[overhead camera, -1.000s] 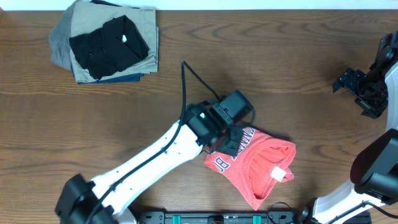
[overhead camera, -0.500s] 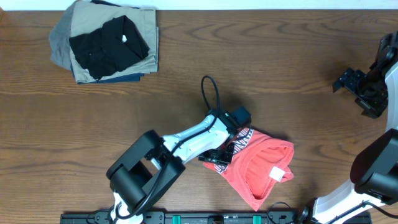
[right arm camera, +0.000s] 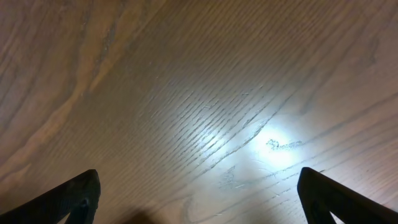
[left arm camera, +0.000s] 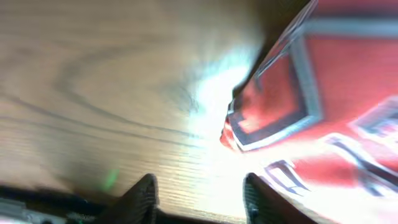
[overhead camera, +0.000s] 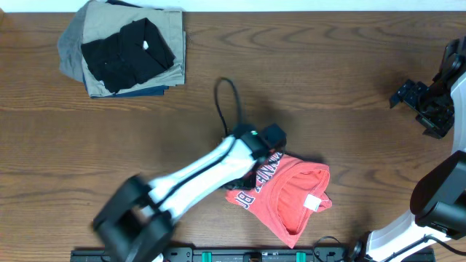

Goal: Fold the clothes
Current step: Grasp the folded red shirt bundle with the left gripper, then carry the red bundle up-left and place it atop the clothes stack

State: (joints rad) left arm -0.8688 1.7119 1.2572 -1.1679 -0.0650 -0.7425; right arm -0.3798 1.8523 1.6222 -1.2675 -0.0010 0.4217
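Observation:
The clothes, a coral-red T-shirt (overhead camera: pixel 287 200) with white-outlined lettering and a white neck tag (overhead camera: pixel 313 202), lie bunched near the table's front centre. My left gripper (overhead camera: pixel 253 169) hovers at the shirt's upper left edge, and its arm is blurred by motion. In the left wrist view the left gripper (left arm camera: pixel 199 200) is open with bare wood between its fingers (left arm camera: pixel 144 196), and the shirt (left arm camera: pixel 323 93) lies just right of them. My right gripper (overhead camera: pixel 409 95) is far off at the right edge. In its own wrist view the right gripper (right arm camera: pixel 199 196) is wide open over bare table.
A stack of folded garments (overhead camera: pixel 124 51), black on top of khaki, grey and navy, sits at the back left corner. A black cable (overhead camera: pixel 224 102) loops up from the left wrist. A dark rail (overhead camera: pixel 218 255) runs along the front edge.
The left arm has swung, its base end going left. The shirt has slid a little to the left with it. The right arm has not moved.

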